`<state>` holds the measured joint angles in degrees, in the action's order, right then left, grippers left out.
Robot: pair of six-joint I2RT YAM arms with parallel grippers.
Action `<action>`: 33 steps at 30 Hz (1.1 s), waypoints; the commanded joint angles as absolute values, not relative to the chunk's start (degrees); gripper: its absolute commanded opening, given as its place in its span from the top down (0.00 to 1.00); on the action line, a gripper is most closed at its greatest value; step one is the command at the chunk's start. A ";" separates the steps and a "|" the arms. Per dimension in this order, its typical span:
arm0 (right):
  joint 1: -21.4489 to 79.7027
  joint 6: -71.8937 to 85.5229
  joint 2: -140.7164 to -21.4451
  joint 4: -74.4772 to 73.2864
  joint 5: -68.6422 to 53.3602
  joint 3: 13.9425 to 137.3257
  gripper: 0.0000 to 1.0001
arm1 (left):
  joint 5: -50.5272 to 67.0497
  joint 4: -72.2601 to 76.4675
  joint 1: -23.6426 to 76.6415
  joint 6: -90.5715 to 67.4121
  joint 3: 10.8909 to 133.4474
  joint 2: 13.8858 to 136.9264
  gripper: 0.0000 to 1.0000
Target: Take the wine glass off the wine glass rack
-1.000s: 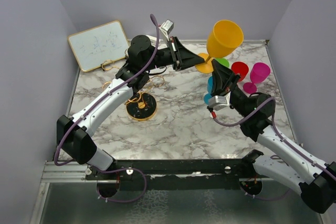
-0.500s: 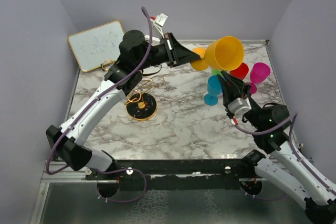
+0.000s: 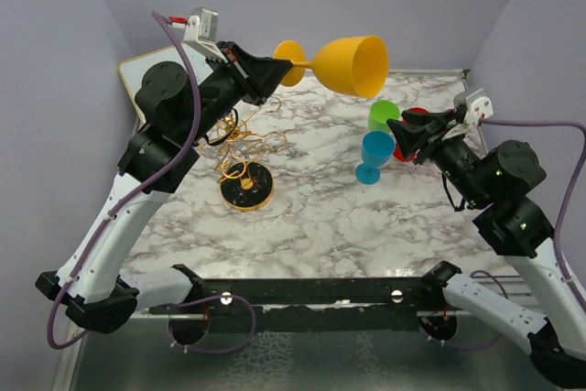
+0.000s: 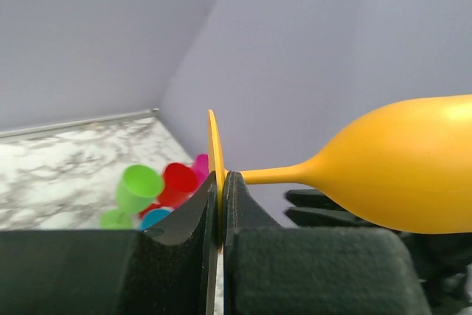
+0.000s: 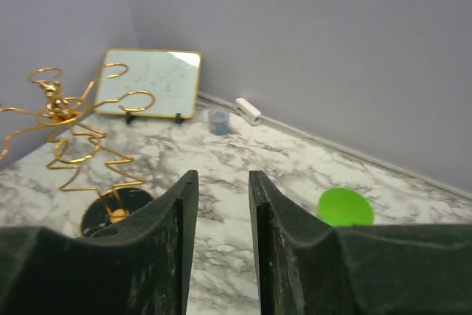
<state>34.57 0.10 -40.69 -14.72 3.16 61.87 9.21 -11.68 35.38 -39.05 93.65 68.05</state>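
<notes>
The wine glass (image 3: 352,63) is yellow and lies on its side high above the table. My left gripper (image 3: 275,69) is shut on the thin edge of its round foot (image 4: 214,145), and its bowl (image 4: 413,175) points right. The wine glass rack (image 3: 243,144), gold wire on a round black base (image 3: 245,191), stands below and left with no glass on it; it also shows in the right wrist view (image 5: 66,119). My right gripper (image 3: 403,135) is open and holds nothing (image 5: 223,178), off to the right of the yellow glass.
A green glass (image 3: 385,116), a blue glass (image 3: 375,155) and a red glass (image 3: 418,119) stand at the right by my right gripper. A whiteboard (image 5: 151,82), a small blue cup (image 5: 218,120) and a white object (image 5: 248,111) sit along the back wall.
My left arm has risen and swung left with the yellow glass, tipping it sideways. My right gripper has opened and drawn back to the right.
</notes>
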 commanded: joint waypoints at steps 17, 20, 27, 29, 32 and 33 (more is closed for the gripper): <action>34.89 13.04 -53.11 -28.05 -15.72 85.26 0.43 | 0.33 -16.13 35.46 -21.60 85.07 58.47 1.00; 34.89 13.79 -53.55 -26.61 -16.34 85.70 0.44 | 3.45 -14.67 35.42 -21.57 84.21 58.42 1.00; 34.89 14.63 -55.72 -25.51 -18.15 87.46 0.45 | 6.65 -12.52 35.42 -22.24 82.68 58.31 1.00; 34.89 14.80 -56.16 -25.26 -18.30 87.69 0.45 | 7.67 -11.91 35.42 -22.37 82.32 58.30 1.00; 34.89 15.22 -56.93 -24.56 -18.99 87.67 0.45 | 8.92 -11.07 35.46 -22.87 81.92 58.39 1.00; 34.89 15.37 -57.18 -24.25 -19.39 87.59 0.45 | 9.41 -10.95 35.43 -23.07 81.92 58.55 1.00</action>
<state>34.57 14.00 -56.25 -26.41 -16.73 86.21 5.69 -14.68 35.38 -22.50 82.02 58.83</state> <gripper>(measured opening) 0.556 0.039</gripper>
